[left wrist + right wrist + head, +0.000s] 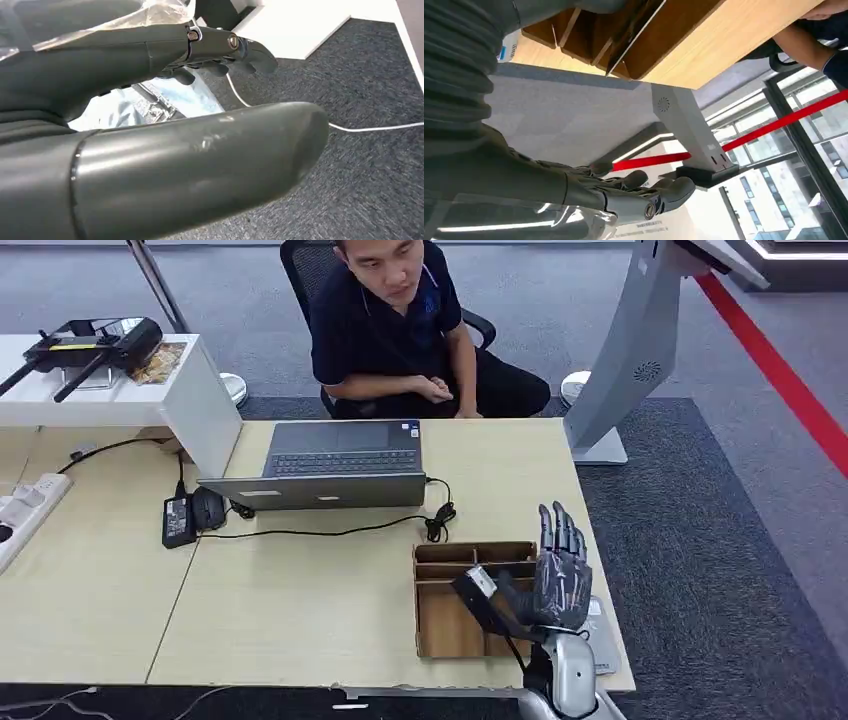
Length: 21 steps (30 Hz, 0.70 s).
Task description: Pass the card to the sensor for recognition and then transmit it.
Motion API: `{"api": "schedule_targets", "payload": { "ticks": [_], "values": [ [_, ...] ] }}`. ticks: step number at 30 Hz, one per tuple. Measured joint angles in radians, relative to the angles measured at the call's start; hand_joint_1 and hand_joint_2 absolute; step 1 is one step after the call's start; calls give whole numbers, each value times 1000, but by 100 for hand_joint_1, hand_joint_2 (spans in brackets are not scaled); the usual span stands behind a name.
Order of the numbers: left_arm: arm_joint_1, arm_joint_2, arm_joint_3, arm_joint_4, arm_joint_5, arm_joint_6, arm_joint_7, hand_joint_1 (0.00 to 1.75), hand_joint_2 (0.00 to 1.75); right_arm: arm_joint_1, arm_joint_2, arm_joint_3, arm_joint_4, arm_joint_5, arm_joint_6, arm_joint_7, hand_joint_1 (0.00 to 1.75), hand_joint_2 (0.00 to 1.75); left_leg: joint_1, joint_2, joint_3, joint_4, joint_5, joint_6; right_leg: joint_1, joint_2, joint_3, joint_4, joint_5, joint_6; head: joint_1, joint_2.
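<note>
My right hand [560,578] is raised at the table's near right corner, fingers pointing up. It holds nothing; its dark wrist camera with a white label slants over the wooden divided tray [440,632]. The right wrist view shows part of the tray [679,30]. A flat grey sensor pad [603,638] lies on the table just right of the tray, partly hidden by my hand. My left hand [100,65] hangs over dark carpet and holds nothing, thumb and fingers apart.
A person sits behind the table, forearms at its far edge. An open laptop [340,458], cable, mouse [208,508] and power adapter [178,520] lie mid-table. A grey kiosk stand [630,360] rises at the right, a white box [110,395] at the left.
</note>
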Motion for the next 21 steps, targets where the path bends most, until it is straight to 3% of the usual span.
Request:
{"api": "schedule_targets", "payload": {
  "ticks": [21],
  "values": [
    [0, -1, 0, 0, -3, 0, 0, 0, 0, 0, 0, 0, 5, -3, 0, 6, 5, 175, 0, 0, 0, 0, 0, 0, 0, 0, 0, 0, 0, 0, 0, 0]
  ]
}}
